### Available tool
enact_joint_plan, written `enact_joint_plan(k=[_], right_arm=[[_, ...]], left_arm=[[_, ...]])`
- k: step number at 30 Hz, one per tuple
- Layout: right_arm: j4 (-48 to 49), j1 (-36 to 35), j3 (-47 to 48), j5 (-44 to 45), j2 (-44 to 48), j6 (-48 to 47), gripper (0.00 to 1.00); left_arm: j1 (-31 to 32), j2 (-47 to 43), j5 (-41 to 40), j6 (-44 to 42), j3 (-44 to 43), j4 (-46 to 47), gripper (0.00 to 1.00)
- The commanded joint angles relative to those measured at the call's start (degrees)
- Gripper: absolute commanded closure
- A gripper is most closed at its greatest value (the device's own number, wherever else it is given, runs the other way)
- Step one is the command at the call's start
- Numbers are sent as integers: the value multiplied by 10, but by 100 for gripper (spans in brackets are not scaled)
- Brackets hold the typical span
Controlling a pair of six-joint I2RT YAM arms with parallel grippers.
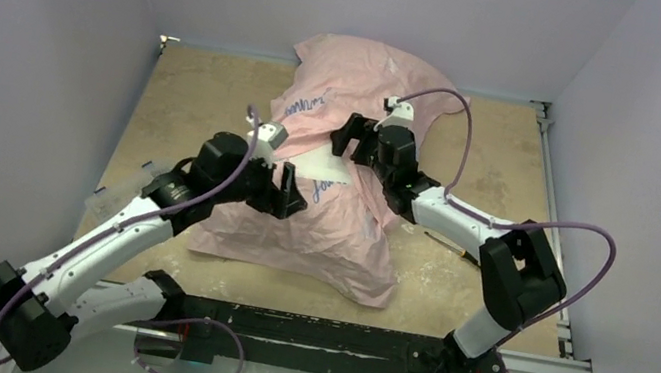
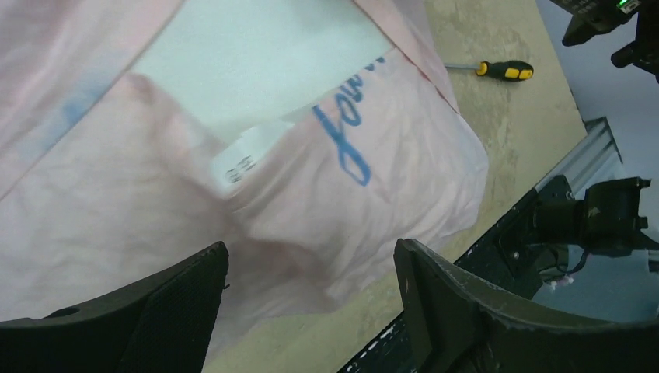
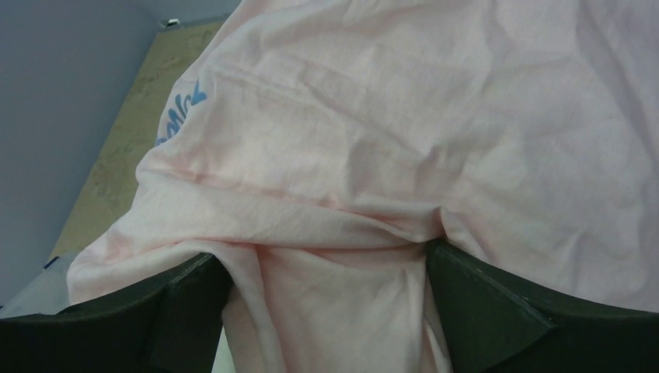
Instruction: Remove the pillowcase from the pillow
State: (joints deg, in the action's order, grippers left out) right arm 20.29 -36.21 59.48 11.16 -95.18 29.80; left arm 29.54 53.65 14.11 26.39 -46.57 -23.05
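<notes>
— Where is the pale pink limp fabric pillowcase (image 1: 318, 235)?

— Crumpled across the middle of the beige speckled table (image 1: 190, 92), printed side up, around the plump white pillow (image 2: 256, 54), which shows bare at the opening between the two arms.

— Any writing?

— Blue cursive script (image 2: 346, 136) on the fabric. It is cut off by folds and I cannot read a whole word. A small white tag (image 2: 241, 159) at the opening carries dark print too small to read.

— The grippers?

— The left gripper (image 2: 311, 256) is spread wide just above the cloth, holding nothing. The right gripper (image 3: 326, 256) is also spread, with a ridge of fabric bunched between its fingers.

— Anything else?

— A yellow-and-black-handled screwdriver (image 2: 505, 70) lies on the table beside the case.
</notes>
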Motion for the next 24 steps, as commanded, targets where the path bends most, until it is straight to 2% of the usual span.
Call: enact_joint_plan(k=[1, 7, 13, 24], right_arm=[[45, -2, -28, 12, 39, -16, 6], [45, 6, -59, 62, 96, 10, 5], [43, 13, -96, 31, 118, 20, 5], [107, 41, -152, -53, 67, 26, 5]], left_arm=[[65, 51, -80, -22, -63, 46, 22], [120, 144, -158, -47, -155, 56, 22], [174, 219, -206, -91, -235, 30, 22], [179, 290, -198, -127, -197, 54, 20]])
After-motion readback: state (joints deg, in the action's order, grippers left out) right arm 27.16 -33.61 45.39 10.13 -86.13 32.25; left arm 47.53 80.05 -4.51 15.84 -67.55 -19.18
